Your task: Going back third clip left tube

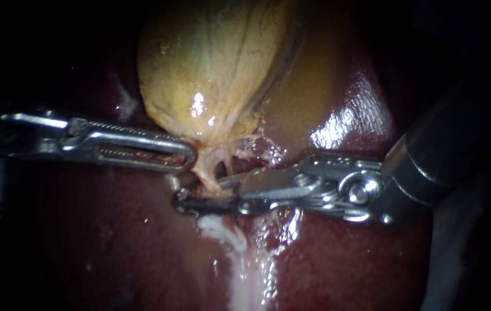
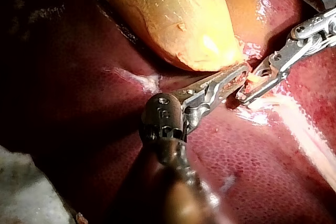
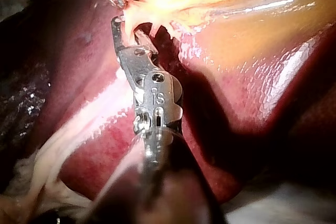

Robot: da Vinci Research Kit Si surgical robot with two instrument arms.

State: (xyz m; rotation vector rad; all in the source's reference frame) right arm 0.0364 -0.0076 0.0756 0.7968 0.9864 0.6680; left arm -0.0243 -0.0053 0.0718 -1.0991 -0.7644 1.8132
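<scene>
Your left instrument (image 1: pixel 188 154) had its claw closed on the lower edge of the gallbladder (image 1: pixel 216 63), at the neck. It held the neck up off the liver (image 1: pixel 113 242), so the left tube (image 1: pixel 207 173) ran taut down from it. Your right instrument (image 1: pixel 199 194) lay in from the right, claw narrowly open with one jaw on each side of that tube; the right wrist view showed the gap. No clip could be made out, because the claw covered that stretch of tube. Risks judged for backing out: a jaw tip could hook the tube, or the thin pale strands just beside it, if you drew back before the claw was clear of them, and that could tear the tube at the neck. If a clip sat there, a jaw could catch and shift it. The lower jaw lay close to the liver surface, so a downward drift would score it. Extra lift from the left claw would add strain to the tight tube. A slip of that hold would drop the neck onto the open claw.
</scene>
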